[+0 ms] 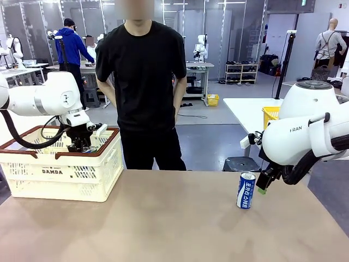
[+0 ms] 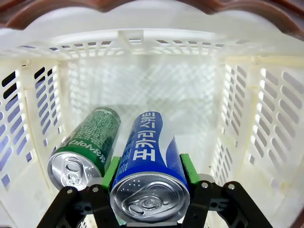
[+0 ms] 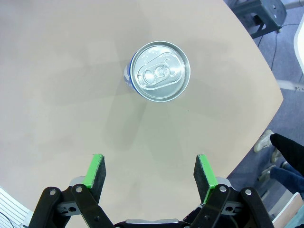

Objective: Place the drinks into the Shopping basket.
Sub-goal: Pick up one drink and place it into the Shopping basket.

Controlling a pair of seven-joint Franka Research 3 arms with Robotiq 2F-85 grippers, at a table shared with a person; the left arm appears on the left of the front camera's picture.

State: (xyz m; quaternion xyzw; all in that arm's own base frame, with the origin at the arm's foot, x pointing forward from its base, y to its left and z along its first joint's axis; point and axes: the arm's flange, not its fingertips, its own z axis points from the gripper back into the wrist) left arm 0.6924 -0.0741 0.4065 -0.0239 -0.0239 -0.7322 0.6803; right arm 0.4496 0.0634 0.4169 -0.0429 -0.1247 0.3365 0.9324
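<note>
Green pads [image 2: 112, 172] of our left gripper [image 2: 148, 172] press both sides of a blue can [image 2: 146, 152], clamped just below its silver top, with the white lettering running away from us down its length. We hold it low inside the basket [image 2: 142, 42], with cream lattice walls on every side. Just beside it a green can [image 2: 88, 142] lies on its side on the basket floor, its top turned the same way; whether the two cans touch we cannot tell. From the front, our left arm dips over the brown rim, and the basket sits on the left part of the table [image 1: 163, 224]. Our right gripper [image 3: 151, 172] has its jaws spread wide with nothing between them. A second blue can [image 3: 160, 71] stands upright on the table ahead of its fingers, apart from them, near the table's right edge and well apart from the basket. A person [image 1: 143, 82] in black stands at the far side, arms drawn behind the back.
</note>
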